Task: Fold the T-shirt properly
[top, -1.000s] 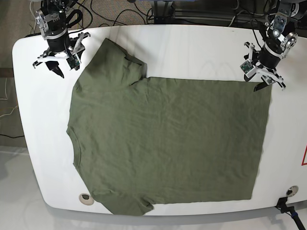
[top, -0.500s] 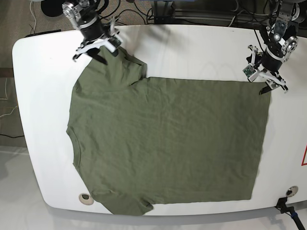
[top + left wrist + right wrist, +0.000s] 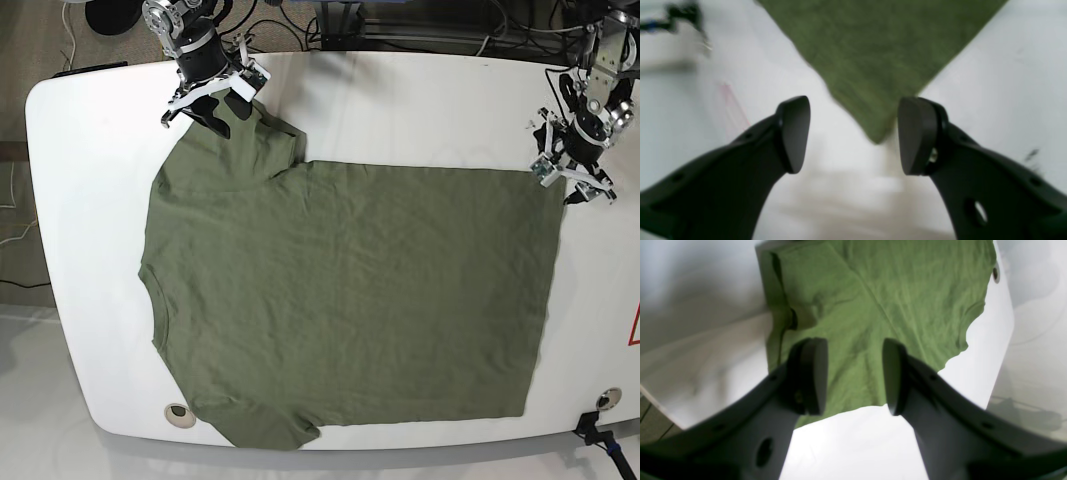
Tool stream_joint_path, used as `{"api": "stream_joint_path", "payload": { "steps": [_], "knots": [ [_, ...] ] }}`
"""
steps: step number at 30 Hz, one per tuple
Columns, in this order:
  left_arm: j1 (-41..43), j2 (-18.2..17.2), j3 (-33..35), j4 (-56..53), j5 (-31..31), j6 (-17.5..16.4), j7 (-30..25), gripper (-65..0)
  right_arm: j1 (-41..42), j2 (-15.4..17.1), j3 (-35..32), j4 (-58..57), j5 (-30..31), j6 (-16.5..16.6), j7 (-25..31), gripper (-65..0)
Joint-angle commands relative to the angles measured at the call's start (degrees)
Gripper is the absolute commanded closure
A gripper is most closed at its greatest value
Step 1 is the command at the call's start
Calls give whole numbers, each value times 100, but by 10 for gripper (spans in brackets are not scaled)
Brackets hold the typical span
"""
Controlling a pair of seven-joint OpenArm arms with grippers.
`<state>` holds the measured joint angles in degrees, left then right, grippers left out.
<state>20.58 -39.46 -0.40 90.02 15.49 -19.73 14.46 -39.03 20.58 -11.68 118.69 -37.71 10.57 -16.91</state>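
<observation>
T-shirt [image 3: 350, 300], olive green and faintly wrinkled, lies spread flat over most of the white bench [image 3: 90, 250]. All places below are given against the T-shirt. Its neck opening sits at the shirt's edge toward the bench's left side in the base view, one short sleeve points to the far rim and the other reaches the near rim, and the straight hem runs down the opposite side.

The right gripper [image 3: 212, 97] hangs over the outer end of the far sleeve; in the right wrist view its jaws stand apart, with the sleeve cloth [image 3: 873, 306] and the sleeve's edge showing between and beyond them. Nothing is clamped in them.

The left gripper [image 3: 572, 168] sits just off the far hem corner, over bare bench. In the left wrist view its jaws are spread wide, and the pointed corner of the cloth [image 3: 873, 66] lies just ahead of the gap between them, not gripped.

A small round hole [image 3: 179, 412] in the bench lies beside the near sleeve.
</observation>
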Motion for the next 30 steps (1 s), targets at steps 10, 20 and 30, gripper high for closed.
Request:
{"api": "stream_joint_path", "payload": {
  "steps": [10, 20, 30],
  "knots": [
    [-511, -96, 323, -250, 591, -27, -32, -367, -15, 27, 12, 89, -55, -31, 73, -268],
    [-594, 28, 653, -391, 581, -84, -205, -328, 38, 36, 29, 83, 59, 134, 63, -269],
    [-511, 78, 696, -366, 697, 48, -193, -225, 91, 36, 45, 75, 66, 101, 106, -266]
  ]
}}
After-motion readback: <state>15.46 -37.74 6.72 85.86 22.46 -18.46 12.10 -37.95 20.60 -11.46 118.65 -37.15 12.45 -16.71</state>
